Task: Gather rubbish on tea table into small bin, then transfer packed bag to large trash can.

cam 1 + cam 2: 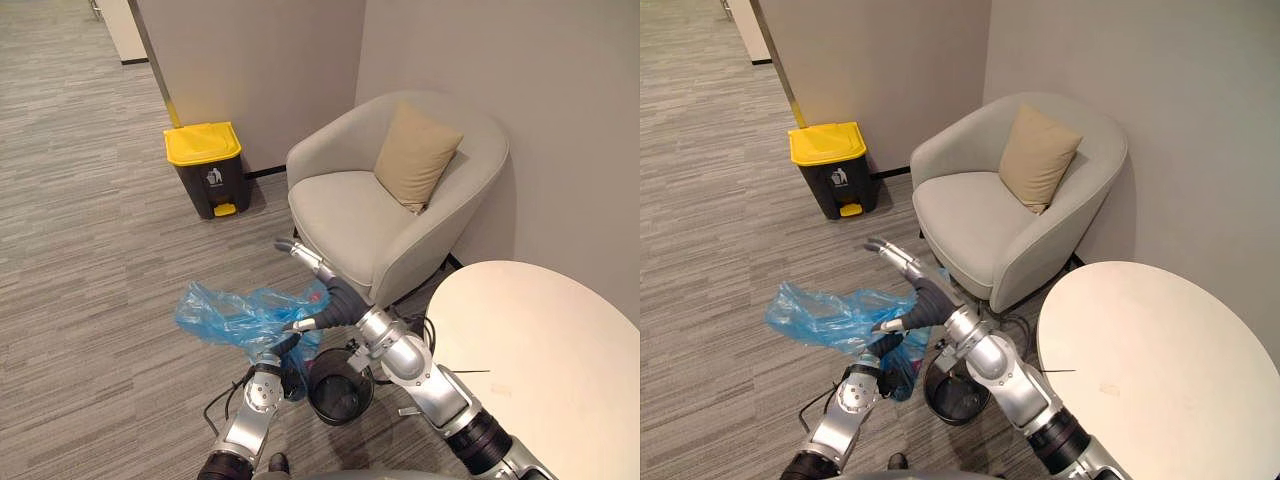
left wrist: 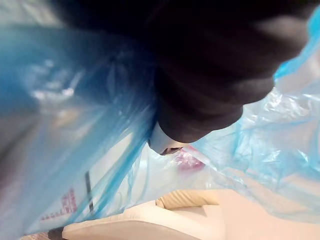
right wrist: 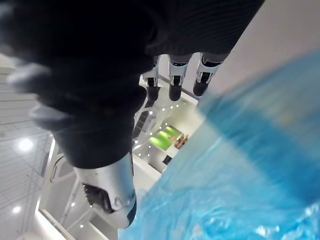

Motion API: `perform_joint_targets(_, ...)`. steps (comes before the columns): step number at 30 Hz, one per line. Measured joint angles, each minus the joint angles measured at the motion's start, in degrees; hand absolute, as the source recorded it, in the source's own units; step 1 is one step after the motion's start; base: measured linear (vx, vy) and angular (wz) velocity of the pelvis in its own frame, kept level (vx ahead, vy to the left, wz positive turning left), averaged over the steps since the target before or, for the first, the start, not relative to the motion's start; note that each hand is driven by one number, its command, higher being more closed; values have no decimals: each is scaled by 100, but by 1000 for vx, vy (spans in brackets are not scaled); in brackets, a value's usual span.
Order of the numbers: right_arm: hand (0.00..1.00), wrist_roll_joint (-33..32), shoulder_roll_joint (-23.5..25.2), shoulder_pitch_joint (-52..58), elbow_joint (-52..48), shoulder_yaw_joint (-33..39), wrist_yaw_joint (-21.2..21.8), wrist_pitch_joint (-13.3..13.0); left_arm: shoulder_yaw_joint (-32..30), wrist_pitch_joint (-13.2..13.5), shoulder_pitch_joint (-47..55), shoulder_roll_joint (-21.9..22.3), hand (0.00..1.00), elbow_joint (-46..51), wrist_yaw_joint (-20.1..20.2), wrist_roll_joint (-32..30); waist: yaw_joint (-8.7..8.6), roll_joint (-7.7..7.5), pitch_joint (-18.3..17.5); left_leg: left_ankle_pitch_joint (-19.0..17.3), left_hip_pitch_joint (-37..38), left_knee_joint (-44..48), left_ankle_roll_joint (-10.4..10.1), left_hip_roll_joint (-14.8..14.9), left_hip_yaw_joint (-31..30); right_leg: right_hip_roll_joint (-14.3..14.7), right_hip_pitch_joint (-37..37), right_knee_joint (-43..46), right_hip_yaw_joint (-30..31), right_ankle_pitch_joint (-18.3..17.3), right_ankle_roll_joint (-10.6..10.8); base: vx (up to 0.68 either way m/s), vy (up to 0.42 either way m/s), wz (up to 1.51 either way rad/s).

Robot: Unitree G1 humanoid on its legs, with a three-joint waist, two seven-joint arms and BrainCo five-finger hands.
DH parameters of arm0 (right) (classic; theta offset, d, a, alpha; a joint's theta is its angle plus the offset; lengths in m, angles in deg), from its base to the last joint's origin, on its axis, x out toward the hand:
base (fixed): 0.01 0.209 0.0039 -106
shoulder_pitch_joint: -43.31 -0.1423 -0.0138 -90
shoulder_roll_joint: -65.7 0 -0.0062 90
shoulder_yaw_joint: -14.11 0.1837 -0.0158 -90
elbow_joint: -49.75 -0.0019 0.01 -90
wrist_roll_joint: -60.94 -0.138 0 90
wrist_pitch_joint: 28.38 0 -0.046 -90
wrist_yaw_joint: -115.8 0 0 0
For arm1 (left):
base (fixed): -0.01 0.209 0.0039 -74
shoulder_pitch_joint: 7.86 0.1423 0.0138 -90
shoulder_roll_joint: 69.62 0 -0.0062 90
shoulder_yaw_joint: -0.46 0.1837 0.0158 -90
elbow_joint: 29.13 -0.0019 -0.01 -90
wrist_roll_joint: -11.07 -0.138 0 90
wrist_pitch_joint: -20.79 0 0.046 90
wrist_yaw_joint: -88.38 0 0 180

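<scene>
One bag (image 1: 225,315) hangs just left of the small bin (image 1: 340,395), right robot hand (image 1: 335,300) spread against it, left robot hand (image 1: 278,352) sunk in plastic, grip untellable. The transfer step is in hand, I judge: next, carry the bag to the far can (image 1: 205,165).

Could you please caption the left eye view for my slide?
Left hand and right hand at a blue bag beside the small bin.

Left of table (image 1: 560,330), small bin (image 1: 336,406) before armchair (image 1: 350,215).
</scene>
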Motion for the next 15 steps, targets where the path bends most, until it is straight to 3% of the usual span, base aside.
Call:
perform_joint_targets(8, 0, 107, -275, 595, -478, 1130, -247, -318, -396, 35, 275, -18, 100, 1, 4, 57, -18, 12, 9, -4, 9, 0, 7, -4, -1, -2, 1, -6, -4, -5, 7, 0, 0, 0)
perform_joint_targets(15, 0, -451, 65, 1618, 101, 2530, -369, -259, -1048, 73, 700, 33, 100, 25, 119, 311, -164, 85, 56, -11, 13, 0, 13, -11, -5, -7, 1, -29, -11, -9, 14, 0, 0, 0)
